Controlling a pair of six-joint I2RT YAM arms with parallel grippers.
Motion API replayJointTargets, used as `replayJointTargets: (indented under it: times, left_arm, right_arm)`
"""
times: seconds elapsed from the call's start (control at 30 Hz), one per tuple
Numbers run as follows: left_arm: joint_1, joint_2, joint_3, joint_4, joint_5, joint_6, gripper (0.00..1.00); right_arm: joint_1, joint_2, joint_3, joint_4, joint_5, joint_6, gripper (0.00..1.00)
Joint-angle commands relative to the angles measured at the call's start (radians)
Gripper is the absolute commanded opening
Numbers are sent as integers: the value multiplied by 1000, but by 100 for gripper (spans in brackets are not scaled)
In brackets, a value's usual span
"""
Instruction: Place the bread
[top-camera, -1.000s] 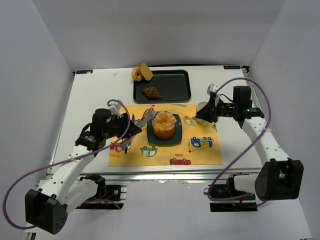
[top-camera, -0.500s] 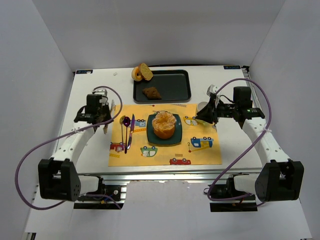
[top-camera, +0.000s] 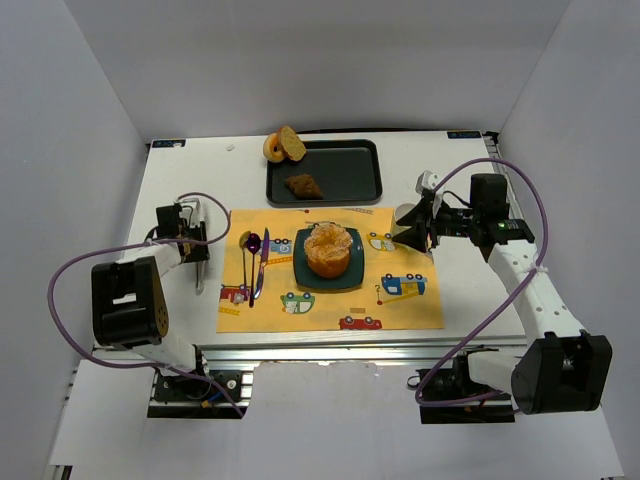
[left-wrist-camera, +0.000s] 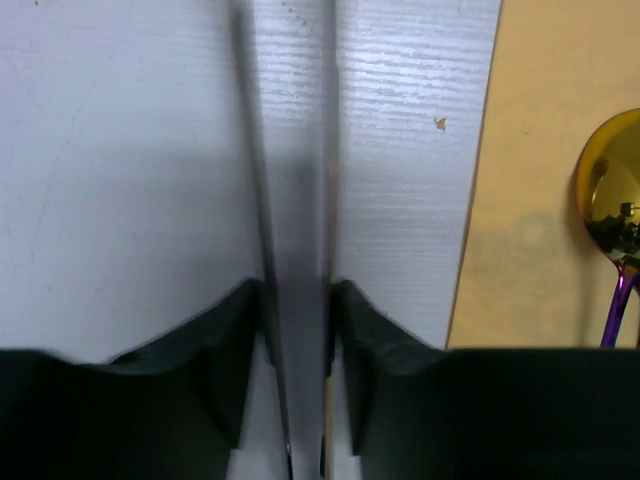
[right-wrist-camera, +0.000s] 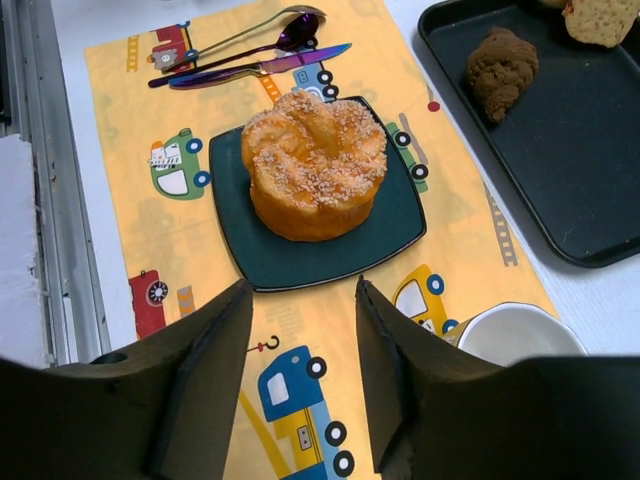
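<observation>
The bread (right-wrist-camera: 314, 163) sits just ahead of our right hand (right-wrist-camera: 300, 285), spread and empty; our left hand (left-wrist-camera: 297, 290) is well off to the left.

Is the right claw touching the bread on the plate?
Apart. The right wrist view shows the open right claw short of the bread, with plate and mat between.
</observation>
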Motion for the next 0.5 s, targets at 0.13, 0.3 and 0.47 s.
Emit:
replayJointTargets:
  times: [0.13, 0.3, 0.47]
  left_arm:
    - [16, -23, -15, 17, -4, -8, 63]
    - [19, -113, -5, -22, -30, -37, 84]
    - [19, -260, 13, -57, -15, -112, 98]
  right_arm:
    - [-4, 8, 15, -30, 9, 4, 60]
    - [-4, 11, 28, -13, 90, 112, 89]
    - [-1, -35, 21, 154, 423, 413, 89]
